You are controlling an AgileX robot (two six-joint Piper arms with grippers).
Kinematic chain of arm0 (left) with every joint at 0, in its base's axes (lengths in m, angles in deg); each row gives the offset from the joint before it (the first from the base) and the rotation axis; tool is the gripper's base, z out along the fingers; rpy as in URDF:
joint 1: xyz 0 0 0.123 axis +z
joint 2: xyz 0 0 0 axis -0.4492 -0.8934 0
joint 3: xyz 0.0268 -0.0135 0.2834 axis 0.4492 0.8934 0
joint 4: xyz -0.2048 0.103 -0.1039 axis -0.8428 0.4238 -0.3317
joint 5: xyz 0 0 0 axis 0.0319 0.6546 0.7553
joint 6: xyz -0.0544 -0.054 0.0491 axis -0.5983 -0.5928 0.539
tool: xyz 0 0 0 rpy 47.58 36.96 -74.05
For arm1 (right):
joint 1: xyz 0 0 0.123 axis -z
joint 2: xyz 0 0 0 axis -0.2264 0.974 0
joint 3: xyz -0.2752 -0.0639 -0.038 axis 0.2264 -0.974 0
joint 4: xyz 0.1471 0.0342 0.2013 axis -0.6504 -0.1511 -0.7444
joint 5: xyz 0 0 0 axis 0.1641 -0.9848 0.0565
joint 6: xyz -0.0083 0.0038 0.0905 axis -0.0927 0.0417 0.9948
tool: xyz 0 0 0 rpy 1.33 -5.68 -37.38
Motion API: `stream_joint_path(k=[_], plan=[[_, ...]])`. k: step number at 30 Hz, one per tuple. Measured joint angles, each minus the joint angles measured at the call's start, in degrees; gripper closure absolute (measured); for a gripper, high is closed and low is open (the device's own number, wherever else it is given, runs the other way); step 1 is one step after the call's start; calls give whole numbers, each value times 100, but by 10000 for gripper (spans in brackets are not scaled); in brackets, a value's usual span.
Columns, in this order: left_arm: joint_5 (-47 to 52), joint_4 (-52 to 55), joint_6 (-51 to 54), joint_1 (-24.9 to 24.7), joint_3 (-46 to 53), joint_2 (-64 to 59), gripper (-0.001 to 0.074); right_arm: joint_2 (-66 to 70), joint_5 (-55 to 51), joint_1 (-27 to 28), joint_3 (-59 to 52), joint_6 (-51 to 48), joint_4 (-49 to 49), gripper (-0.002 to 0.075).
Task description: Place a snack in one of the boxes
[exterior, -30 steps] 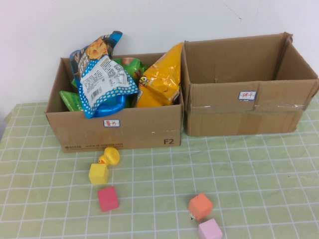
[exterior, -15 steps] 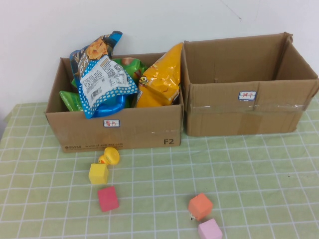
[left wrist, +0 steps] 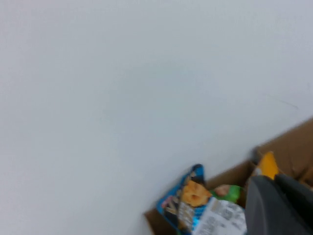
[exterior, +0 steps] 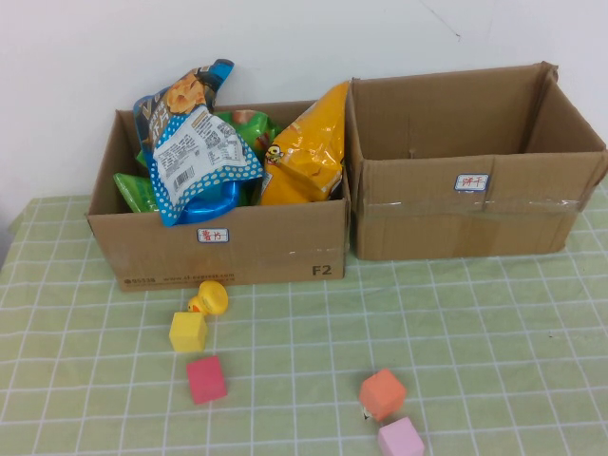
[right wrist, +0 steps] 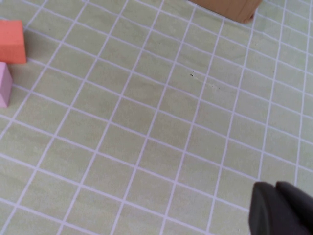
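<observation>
The left cardboard box (exterior: 228, 249) holds several snack bags: a blue bag (exterior: 195, 157), an orange bag (exterior: 304, 152) and a green bag (exterior: 133, 190). The right cardboard box (exterior: 465, 223) looks empty. Neither arm shows in the high view. In the left wrist view my left gripper (left wrist: 276, 200) is shut and empty, held off from the left box, with the blue bag (left wrist: 188, 198) and orange bag (left wrist: 268, 165) in sight. In the right wrist view my right gripper (right wrist: 276, 208) is shut and empty above the green checked cloth.
On the cloth in front of the boxes lie a yellow duck (exterior: 209, 298), a yellow cube (exterior: 188, 332), a red cube (exterior: 206, 379), an orange cube (exterior: 382, 393) and a purple cube (exterior: 400, 438). A white wall stands behind the boxes.
</observation>
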Motion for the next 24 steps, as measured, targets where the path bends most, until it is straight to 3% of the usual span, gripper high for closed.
stream_joint_path(k=[4,7,14,19,24], plan=[[-1585,365,-587,751,2515,1559,736,0,0,0,0,0,0,727],[-2757,846,-1662,1430,4533,2616,736,0,0,0,0,0,0,727],[-4326,943,-3479,3088,8073,4774,736,0,0,0,0,0,-9,727],[-4837,332,-3839,3973,9537,5740,736,0,0,0,0,0,-9,727],[-5016,-199,-3936,4561,10160,5891,736,0,0,0,0,0,-9,727]])
